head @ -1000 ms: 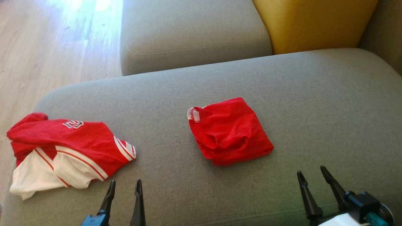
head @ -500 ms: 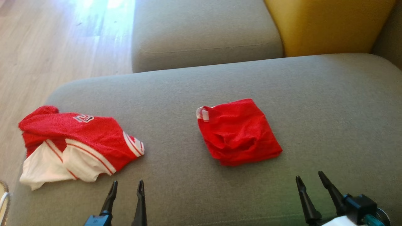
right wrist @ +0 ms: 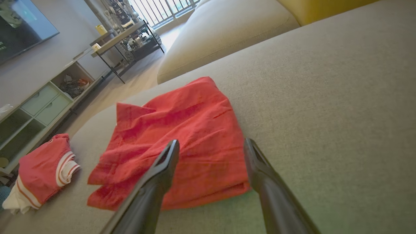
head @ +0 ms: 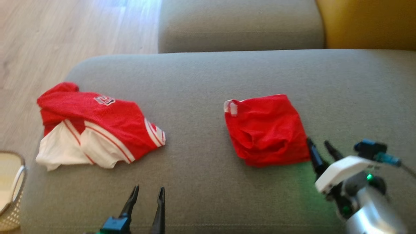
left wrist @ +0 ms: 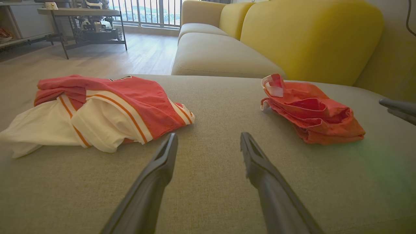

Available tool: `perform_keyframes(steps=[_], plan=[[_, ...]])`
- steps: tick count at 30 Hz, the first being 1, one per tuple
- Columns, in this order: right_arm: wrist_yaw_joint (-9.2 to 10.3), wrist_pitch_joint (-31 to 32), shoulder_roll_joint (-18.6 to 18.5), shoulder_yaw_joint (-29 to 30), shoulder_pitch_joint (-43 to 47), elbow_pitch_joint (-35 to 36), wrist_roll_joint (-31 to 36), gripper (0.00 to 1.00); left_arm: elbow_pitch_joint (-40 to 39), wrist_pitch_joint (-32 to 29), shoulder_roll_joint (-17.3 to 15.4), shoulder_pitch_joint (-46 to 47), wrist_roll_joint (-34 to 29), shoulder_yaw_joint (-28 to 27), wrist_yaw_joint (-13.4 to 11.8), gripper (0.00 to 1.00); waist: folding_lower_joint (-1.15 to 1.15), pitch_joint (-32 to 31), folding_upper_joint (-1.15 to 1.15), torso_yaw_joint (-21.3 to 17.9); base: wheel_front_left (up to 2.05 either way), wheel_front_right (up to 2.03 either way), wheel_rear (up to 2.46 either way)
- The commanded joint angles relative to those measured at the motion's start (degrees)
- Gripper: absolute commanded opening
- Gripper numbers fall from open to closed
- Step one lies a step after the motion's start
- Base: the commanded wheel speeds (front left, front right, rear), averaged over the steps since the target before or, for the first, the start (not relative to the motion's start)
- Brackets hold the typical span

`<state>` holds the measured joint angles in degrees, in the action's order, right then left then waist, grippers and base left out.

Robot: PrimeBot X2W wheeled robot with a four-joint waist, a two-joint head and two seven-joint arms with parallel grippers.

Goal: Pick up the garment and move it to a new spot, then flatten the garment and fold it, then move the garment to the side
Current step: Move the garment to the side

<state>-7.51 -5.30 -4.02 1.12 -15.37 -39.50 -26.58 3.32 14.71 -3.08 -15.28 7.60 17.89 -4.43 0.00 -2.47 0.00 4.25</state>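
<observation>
Grey sofa seat (head: 201, 78) is the work surface. Far left on it is a crumpled red-and-white jersey (head: 97, 130), well apart from everything else. Right of centre is the red garment (head: 266, 130), a rough folded square turned like a diamond. In the head view its white tag corner points up-left and the opposite corner points toward the robot's right side. It reads as the target for this move (a judgement; the jersey is the other candidate).

Key relation: the right gripper (head: 317, 142) sits just beside that near-right corner, jaws apart, nothing between them. In the right wrist view its fingers straddle the garment's near edge, cloth ahead and slightly left. Whether it touches the cloth can't be told.

Left gripper (head: 149, 188) is spread and empty, low by the seat's front edge, between the two garments and short of both. The right arm is nearer, so a short reach forward-left should put the corner inside the jaws.
</observation>
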Motion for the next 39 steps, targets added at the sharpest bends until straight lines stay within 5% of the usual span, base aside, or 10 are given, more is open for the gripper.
perform_keyframes(steps=[1, 7, 18, 20, 21, 22, 24, 39], plan=[[0.02, 0.83, -2.34, -1.25, -4.22, -0.87, -1.09, 1.0, -1.55, 0.29, 0.2, 4.05, -0.5, -1.22, 0.47, 1.0, 0.0, 1.11, 0.0, 1.26, 0.0, 0.0, 0.0], [0.02, 4.7, -7.05, -2.47, -12.63, -9.7, -6.44, 1.0, -1.13, 0.29, 0.2, 6.52, -2.65, 0.72, 1.87, 1.0, 0.0, 4.29, 0.0, 3.91, 0.0, 0.0, 0.0], [0.02, 10.63, -11.84, -9.49, -21.13, -15.22, -15.04, 1.0, -1.47, 0.29, 0.2, 11.81, -3.58, 4.1, 2.06, 1.0, 0.0, 10.92, 0.0, 6.31, 0.0, 0.0, 0.0], [0.02, 11.07, -12.02, -10.3, -21.42, -15.7, -15.46, 0.93, -1.4, 0.29, 0.2, 12.14, -3.59, 4.33, 2.05, 1.0, 0.0, 11.06, 0.0, 6.43, 0.0, 0.0, 0.0], [0.02, 12.05, -12.21, -12.03, -21.65, -16.5, -16.25, 0.43, -1.32, 0.29, 0.2, 12.72, -3.65, 4.69, 2.05, 1.0, 0.0, 11.18, 0.0, 6.59, 0.0, 0.0, 0.0], [0.02, 12.05, -12.21, -12.03, -21.65, -16.5, -16.25, 0.43, -1.32, 0.29, 0.2, 12.72, -3.65, 4.69, 2.05, 1.0, 0.0, 11.18, 0.0, 6.59, 0.0, 0.0, 0.0], [0.02, 13.36, -12.08, -13.62, -21.6, -16.67, -17.64, 0.0, -1.43, 0.29, 0.2, 13.04, -3.57, 4.69, 1.84, 1.0, 0.0, 11.04, 0.0, 6.36, 0.0, 0.0, 0.0], [0.02, 7.84, -24.45, -23.09, -24.06, -14.27, -16.72, 0.0, -2.65, 0.29, 0.2, 12.66, -3.18, 3.81, 1.37, 1.0, 0.0, 11.25, 0.0, -2.11, 0.0, 0.0, 0.0]])
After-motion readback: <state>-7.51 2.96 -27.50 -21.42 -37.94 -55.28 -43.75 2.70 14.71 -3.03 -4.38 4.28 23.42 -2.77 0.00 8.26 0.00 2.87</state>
